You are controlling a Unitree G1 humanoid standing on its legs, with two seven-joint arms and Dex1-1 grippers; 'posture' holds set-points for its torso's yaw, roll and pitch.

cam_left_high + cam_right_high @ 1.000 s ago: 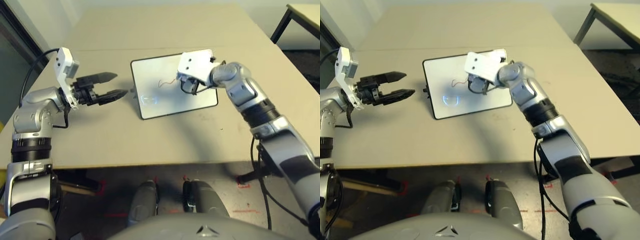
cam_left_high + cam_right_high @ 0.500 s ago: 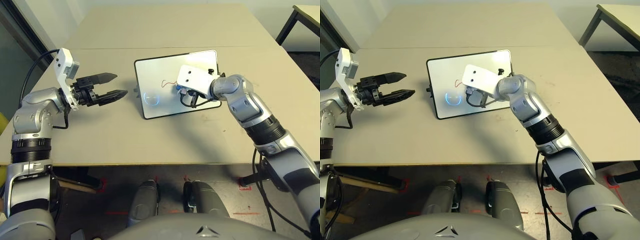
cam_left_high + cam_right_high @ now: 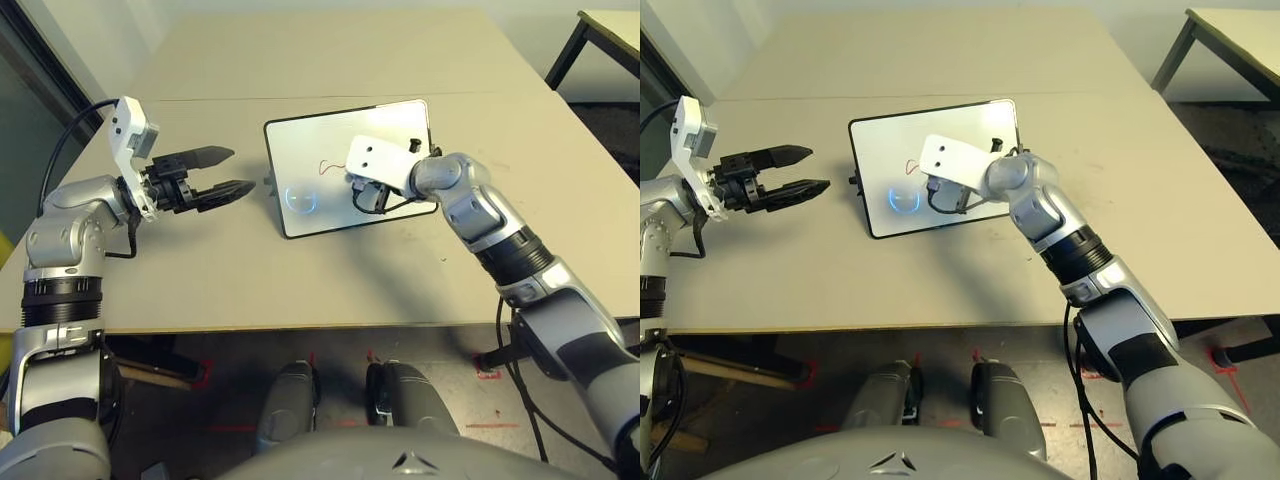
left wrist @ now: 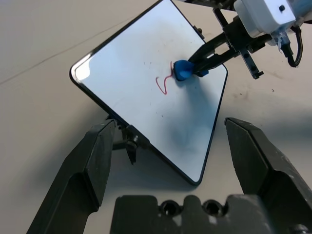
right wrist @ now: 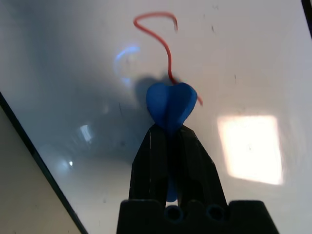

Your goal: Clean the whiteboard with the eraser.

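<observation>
The whiteboard [image 3: 300,150] stands propped at a tilt in the middle of the table, with a red squiggle [image 4: 165,83] near its centre. My right gripper [image 5: 170,139] is shut on the blue eraser [image 5: 171,105], whose end presses the board right at the squiggle's lower end. The eraser [image 4: 183,69] also shows from the left wrist, pinched in the right gripper's fingers [image 4: 209,56]. My left gripper [image 3: 240,168] hovers open to the left of the board, pointing at it and holding nothing.
The board rests on a small black stand [image 4: 129,141] at its left side. Bare tan table [image 3: 300,270] lies all around it. A second table [image 3: 610,30] stands at the far right, off this one.
My right gripper has slid the eraser down the board and a little to the left, to the squiggle. The left arm has stayed put.
</observation>
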